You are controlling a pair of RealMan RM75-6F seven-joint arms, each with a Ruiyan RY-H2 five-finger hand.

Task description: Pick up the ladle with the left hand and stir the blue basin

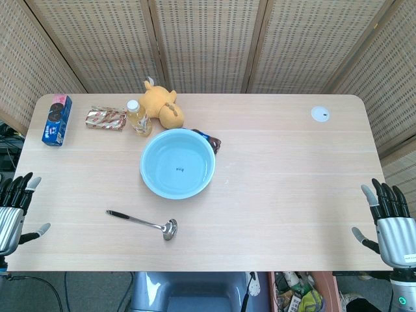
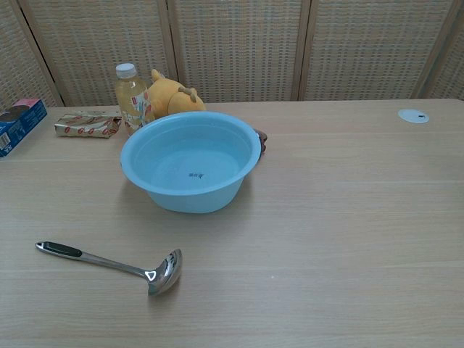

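Ladle [image 2: 116,264] lies before blue basin [image 2: 190,161].

A pale wood surface [image 1: 292,195] fills most of the head view, backed by woven rattan screens [image 1: 208,39]. Near its upper left edge lies a blue biscuit box [image 1: 56,120] with a pink end. Just to the right of it sits a red-and-white patterned snack packet [image 1: 106,118], lying flat. Next comes a small bottle [image 1: 138,117] of yellow drink with a white cap, standing upright, and touching or just beside it a yellow plush toy [image 1: 164,104]. A dark small object [image 1: 212,142], too hidden to identify, shows right of the toy. In the upper right sits a white round disc [image 1: 320,114]
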